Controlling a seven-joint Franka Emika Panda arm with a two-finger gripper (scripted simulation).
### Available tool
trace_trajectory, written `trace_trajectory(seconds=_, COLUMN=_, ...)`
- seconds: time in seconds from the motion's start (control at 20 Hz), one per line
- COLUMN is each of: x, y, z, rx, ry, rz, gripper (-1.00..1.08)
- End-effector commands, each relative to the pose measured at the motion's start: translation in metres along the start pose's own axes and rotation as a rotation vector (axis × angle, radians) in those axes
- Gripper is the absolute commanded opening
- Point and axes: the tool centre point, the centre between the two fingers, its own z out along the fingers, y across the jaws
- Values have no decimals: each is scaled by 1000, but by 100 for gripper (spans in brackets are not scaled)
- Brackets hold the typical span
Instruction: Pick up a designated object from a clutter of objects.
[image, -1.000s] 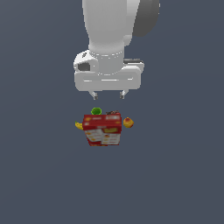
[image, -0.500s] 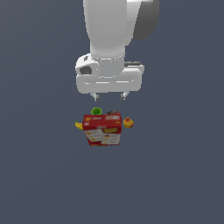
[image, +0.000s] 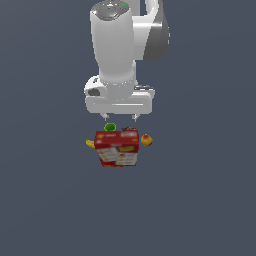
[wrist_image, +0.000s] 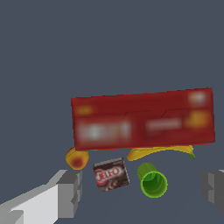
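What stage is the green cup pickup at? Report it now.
Done: the gripper is open above the clutter, its fingers straddling the green cup. In hand: nothing; the cup sits free between the dark box and the banana. Left: descend, close on the cup, lift it clear of the red cracker box.

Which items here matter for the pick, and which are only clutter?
Matter: green cup; open claw, above the pile.
Clutter: red cracker box; banana; apple; small dark box.
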Motion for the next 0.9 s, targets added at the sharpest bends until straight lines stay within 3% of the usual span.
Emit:
trace_trajectory(seconds=0.0, x=-6, y=8, z=17, rx=-1, ry=-2, rz=40, gripper=100)
trace_trajectory(seconds=0.85, x=-93, y=68, z=147, rx=-20, ry=-12, rz=382, gripper=100)
